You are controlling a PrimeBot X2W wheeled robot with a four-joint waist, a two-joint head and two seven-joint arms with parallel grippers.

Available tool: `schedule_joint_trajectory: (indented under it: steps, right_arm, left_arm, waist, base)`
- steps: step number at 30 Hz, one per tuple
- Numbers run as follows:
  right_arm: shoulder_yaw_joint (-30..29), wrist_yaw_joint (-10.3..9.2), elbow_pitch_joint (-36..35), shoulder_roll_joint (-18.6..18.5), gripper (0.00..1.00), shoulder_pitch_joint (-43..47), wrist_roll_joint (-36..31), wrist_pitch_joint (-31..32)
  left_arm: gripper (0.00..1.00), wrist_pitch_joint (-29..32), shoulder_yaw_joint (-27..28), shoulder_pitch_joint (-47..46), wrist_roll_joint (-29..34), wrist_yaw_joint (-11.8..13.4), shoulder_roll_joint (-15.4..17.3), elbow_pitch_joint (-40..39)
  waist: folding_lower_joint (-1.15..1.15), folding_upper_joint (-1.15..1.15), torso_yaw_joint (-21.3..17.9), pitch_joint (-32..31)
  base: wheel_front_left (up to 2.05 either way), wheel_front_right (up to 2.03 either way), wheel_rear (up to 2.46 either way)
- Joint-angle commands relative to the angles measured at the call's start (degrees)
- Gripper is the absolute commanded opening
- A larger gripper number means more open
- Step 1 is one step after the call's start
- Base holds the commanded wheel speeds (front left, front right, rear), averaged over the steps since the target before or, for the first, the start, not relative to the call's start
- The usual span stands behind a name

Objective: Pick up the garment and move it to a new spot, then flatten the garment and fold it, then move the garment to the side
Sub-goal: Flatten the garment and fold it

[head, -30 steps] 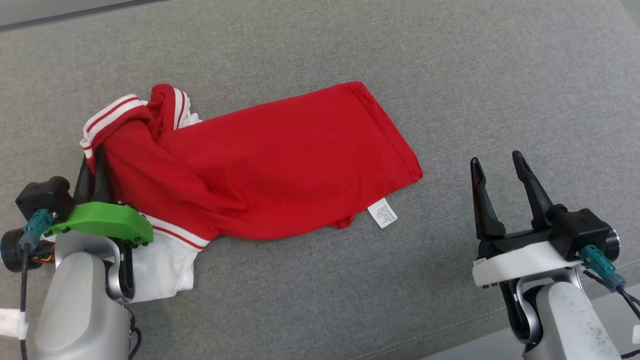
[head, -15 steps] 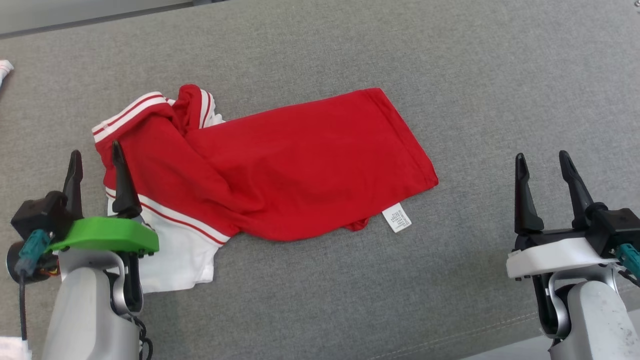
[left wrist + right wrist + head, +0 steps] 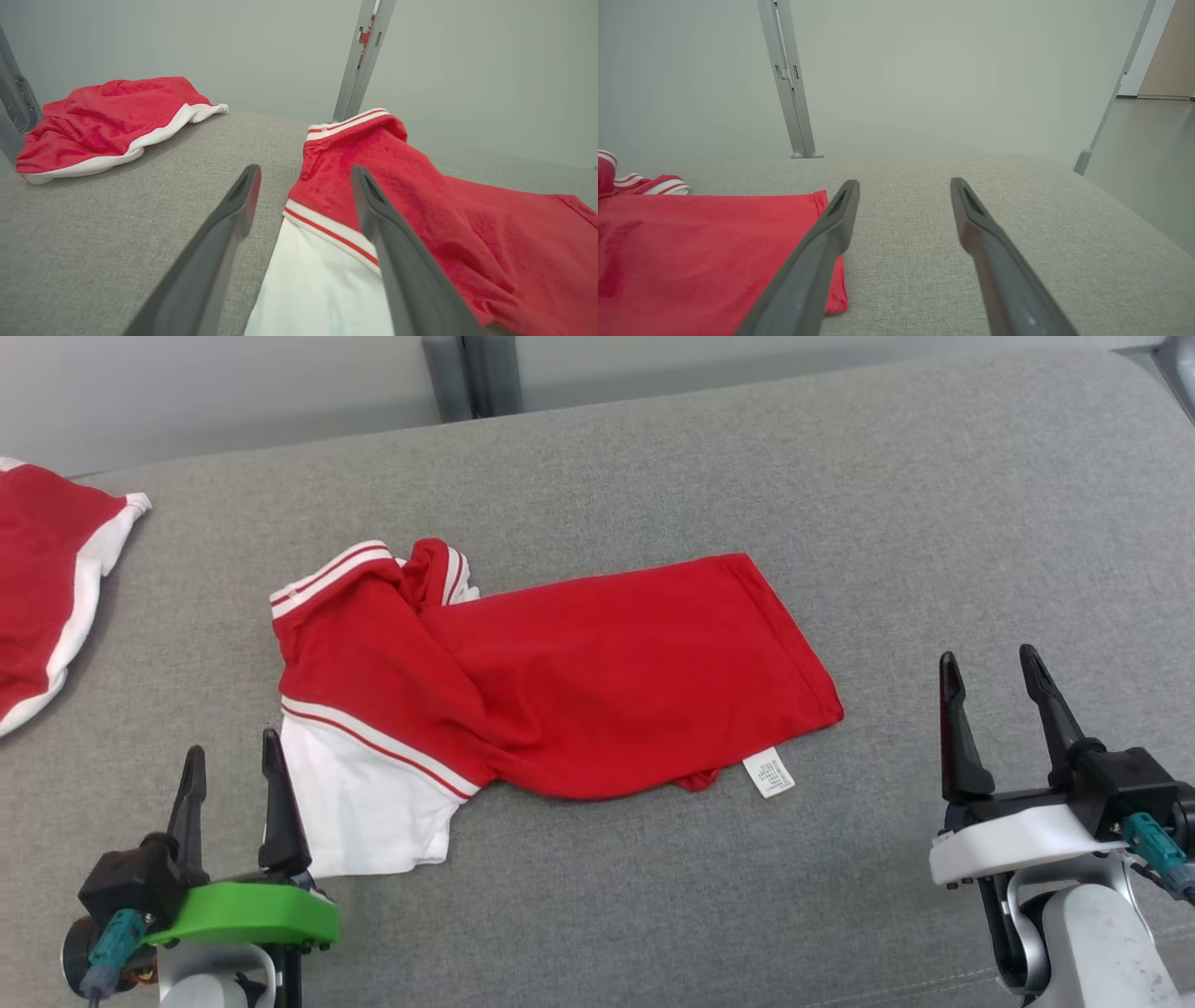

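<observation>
Up front, head view: garment [image 3: 597, 681] rumpled mid cushion [image 3: 887, 476], red w/ white panel [image 3: 364, 803]; left gripper [image 3: 231, 747] bottom left, fingers up, spread wide, empty, just beside the panel; right gripper [image 3: 988, 658] bottom right, same pose, wide open, empty, well apart. Left wrist: one finger over cushion, other across panel edge, 2nd garment [image 3: 107, 116] far left. Right wrist: open fingers over cushion, red hem beside

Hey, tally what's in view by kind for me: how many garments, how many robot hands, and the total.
Garments: 2, the middle garment and the far-left garment
Hands: 2, the left hand and the right hand, both open
Total: 4
</observation>
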Motion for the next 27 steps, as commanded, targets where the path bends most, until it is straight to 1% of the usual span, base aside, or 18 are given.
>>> schedule_joint_trajectory:
  steps: [1,8,13,27]
  right_arm:
    - [0.49,0.0,0.15,-0.12,1.0,0.89,-0.27,-0.2]
    - [3.43,0.0,0.91,-0.13,1.0,2.49,0.75,-0.19]
    - [4.72,0.0,1.58,-0.13,1.0,3.62,1.08,-0.2]
    - [6.79,0.0,2.41,-0.13,1.0,4.42,2.17,-0.19]
  left_arm:
    - [1.0,-0.04,-0.42,1.75,0.58,0.24,0.03,-0.42]
    - [1.0,-0.03,-4.3,6.83,-2.36,2.15,-0.11,-2.24]
    - [1.0,-0.03,-6.33,8.71,-3.01,3.38,-0.1,-2.43]
    - [1.0,-0.04,-8.33,9.81,-2.88,3.99,-0.1,-2.87]
  waist:
    - [0.0,0.0,2.05,-3.0]
    - [0.0,0.0,3.12,-7.24]
    - [0.0,0.0,3.12,-9.32]
    - [0.0,0.0,2.79,-10.82]
  base:
    - [0.0,0.0,0.0]
    - [0.0,0.0,0.0]
    - [0.0,0.0,0.0]
    - [0.0,0.0,0.0]
